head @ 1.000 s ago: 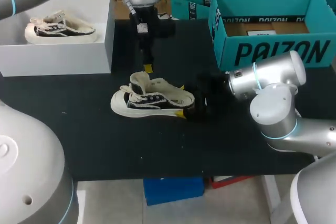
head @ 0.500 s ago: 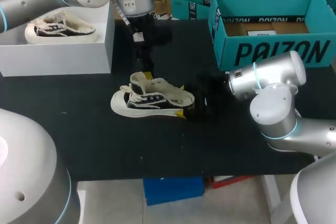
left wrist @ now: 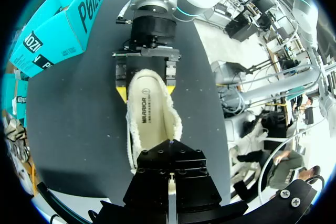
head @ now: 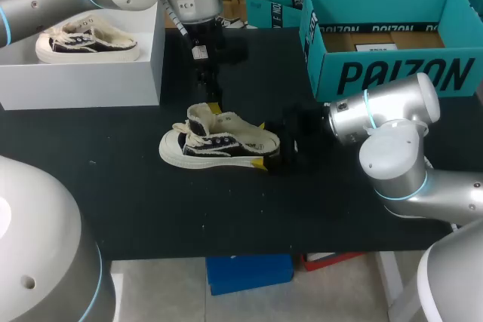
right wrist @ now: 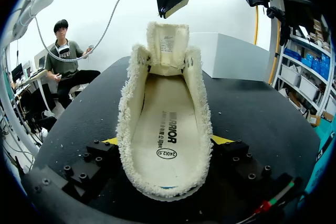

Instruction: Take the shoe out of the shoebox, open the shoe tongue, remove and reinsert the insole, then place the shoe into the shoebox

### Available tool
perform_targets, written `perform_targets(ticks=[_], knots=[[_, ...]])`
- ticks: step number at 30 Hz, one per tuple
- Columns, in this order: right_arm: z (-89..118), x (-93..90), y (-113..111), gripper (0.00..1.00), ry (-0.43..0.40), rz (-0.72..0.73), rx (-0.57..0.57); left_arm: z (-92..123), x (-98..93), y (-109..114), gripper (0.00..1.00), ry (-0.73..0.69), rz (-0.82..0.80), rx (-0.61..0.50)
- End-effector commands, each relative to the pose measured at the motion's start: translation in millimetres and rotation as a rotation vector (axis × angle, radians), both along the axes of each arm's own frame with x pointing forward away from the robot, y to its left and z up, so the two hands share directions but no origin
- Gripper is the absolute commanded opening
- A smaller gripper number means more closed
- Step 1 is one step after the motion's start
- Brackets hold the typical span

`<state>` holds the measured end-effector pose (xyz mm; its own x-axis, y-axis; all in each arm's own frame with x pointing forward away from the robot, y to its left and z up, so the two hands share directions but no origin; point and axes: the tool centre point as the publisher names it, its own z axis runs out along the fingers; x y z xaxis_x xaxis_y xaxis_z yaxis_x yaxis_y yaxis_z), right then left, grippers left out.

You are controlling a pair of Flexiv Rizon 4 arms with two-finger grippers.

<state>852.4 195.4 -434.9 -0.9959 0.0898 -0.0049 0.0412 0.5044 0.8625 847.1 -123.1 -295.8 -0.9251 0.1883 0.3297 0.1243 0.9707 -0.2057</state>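
Head view: black-and-cream canvas sneaker with fleece lining [head: 219, 145] sits on its sole mid-frame on the black counter [head: 151, 209], outside the teal cardboard shoebox [head: 392, 73] at upper right. Right hand [head: 260, 143] is clamped across the heel. Left hand [head: 213, 99] hangs just above the raised tongue [head: 200, 118]; its fingers are shut.

Left wrist view: looks down into the shoe opening, with the right hand's yellow tips flanking the heel.

Right wrist view: this one also shows the cream insole [right wrist: 165, 129] lying flat inside.

Likely light, with a soft upper. Insole looks floppy, so pinch its heel edge.
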Motion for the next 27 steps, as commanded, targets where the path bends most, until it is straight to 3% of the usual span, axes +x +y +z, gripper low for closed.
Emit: perform_targets(ticks=[1,8,27], knots=[[-1.2,0.4,1.9,0.0,0.0,-0.002,-0.003,-2.5,2.0,-3.2,0.0,-0.009,-0.005,-0.003],[-1.2,0.4,1.9,0.0,0.0,-0.002,-0.003,-11.5,4.4,-12.1,0.0,-0.014,-0.027,-0.005],[-1.2,0.4,1.9,0.0,0.0,-0.002,-0.003,-61.3,2.5,-13.8,0.0,0.074,-0.021,-0.018]])
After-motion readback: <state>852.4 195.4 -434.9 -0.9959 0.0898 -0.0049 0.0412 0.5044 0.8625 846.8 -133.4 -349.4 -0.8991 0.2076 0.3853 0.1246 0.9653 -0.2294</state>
